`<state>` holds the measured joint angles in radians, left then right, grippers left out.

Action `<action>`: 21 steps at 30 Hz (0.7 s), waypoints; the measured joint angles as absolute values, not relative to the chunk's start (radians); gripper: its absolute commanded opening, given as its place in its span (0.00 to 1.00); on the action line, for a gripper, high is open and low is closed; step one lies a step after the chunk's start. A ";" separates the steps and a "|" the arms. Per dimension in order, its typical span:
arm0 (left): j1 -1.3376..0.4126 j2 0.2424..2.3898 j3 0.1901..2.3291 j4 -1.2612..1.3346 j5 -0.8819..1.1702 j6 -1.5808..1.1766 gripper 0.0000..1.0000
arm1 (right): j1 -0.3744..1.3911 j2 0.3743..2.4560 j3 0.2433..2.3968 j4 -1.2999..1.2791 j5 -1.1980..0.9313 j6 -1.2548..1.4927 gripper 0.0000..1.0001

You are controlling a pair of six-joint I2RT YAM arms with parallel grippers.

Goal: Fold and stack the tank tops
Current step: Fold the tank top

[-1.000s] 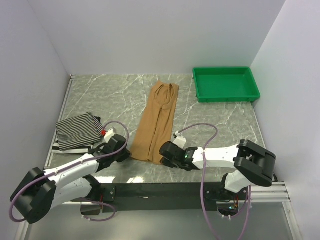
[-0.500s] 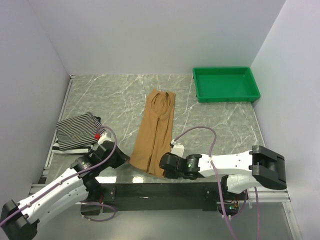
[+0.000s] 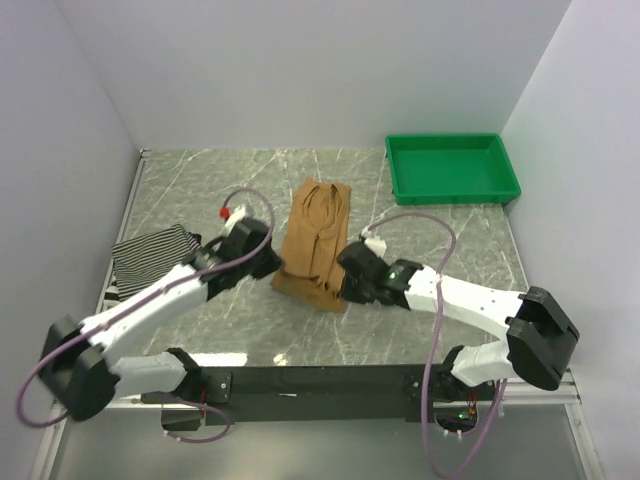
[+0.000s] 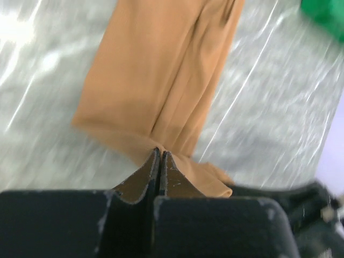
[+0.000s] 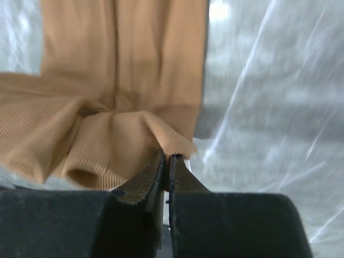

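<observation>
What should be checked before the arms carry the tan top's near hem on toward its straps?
1. Left gripper pinching a hem corner of the tan tank top: ok, shut on cloth.
2. Right gripper pinching the other hem corner: ok, shut on cloth.
3. Hem held evenly between the two grippers: cannot tell; the cloth bunches near the right one.
4. Strap end lying flat on the table: ok.
5. Way ahead free of the striped tank top and the green tray: ok, both lie well off to the sides.
</observation>
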<state>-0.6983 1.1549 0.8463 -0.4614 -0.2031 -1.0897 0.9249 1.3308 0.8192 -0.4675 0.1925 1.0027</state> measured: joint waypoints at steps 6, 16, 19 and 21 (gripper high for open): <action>-0.576 1.439 1.046 -0.375 -0.195 -1.037 0.00 | 0.732 1.464 0.999 -0.454 0.132 0.850 0.06; -0.398 1.908 1.225 -0.197 -0.021 -0.919 0.67 | 0.567 1.798 1.192 -0.403 0.031 0.696 0.60; -0.367 1.890 1.189 -0.178 0.002 -0.904 0.67 | 0.555 1.790 1.196 -0.412 0.062 0.675 0.61; -0.357 1.843 1.162 -0.175 0.002 -0.903 0.65 | 0.555 1.768 1.196 -0.419 0.088 0.671 0.60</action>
<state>-0.3573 1.8431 1.1618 -0.1745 0.0021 -0.9028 0.5549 1.7679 1.1965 -0.4194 0.0883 0.6708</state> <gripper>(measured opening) 0.672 0.606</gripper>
